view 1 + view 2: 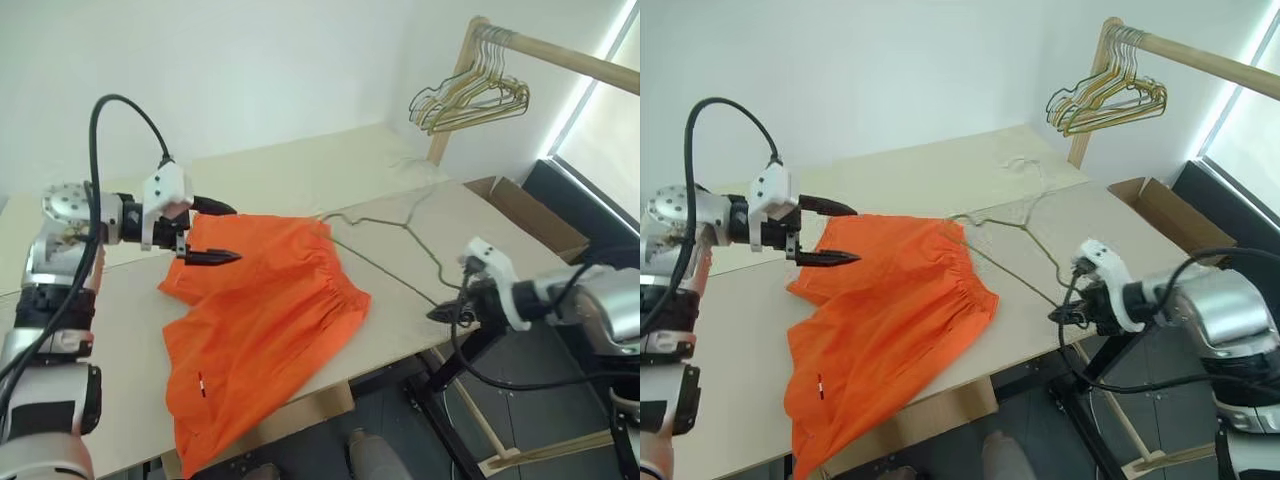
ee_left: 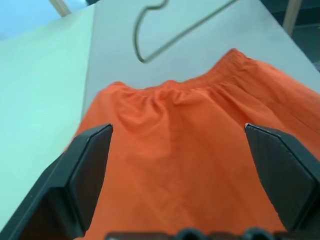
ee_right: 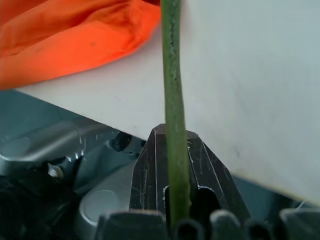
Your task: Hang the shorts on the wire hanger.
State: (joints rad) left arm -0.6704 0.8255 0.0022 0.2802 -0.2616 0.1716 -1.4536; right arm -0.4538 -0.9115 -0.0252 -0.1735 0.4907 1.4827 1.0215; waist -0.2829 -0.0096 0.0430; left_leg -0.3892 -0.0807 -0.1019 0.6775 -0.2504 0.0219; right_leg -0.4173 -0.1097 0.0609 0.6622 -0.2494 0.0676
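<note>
The bright orange shorts (image 1: 260, 310) lie spread on the pale table (image 1: 300, 170), one leg hanging over the near edge. My left gripper (image 1: 234, 234) hovers just above their far left part, open, with nothing between its fingers; in the left wrist view the shorts (image 2: 190, 165) lie below the spread fingers (image 2: 92, 170). The thin wire hanger (image 1: 400, 225) is held up above the table to the right of the gathered waistband. My right gripper (image 1: 442, 312) is at the table's right edge, shut on the hanger's wire (image 3: 172, 100), which runs up between its closed fingers (image 3: 150, 170).
A bunch of gold and dark hangers (image 1: 470, 95) hangs from a wooden rail (image 1: 560, 55) at the back right. An open cardboard box (image 1: 530, 215) stands beyond the table's right edge. The table's near edge drops to a dark floor.
</note>
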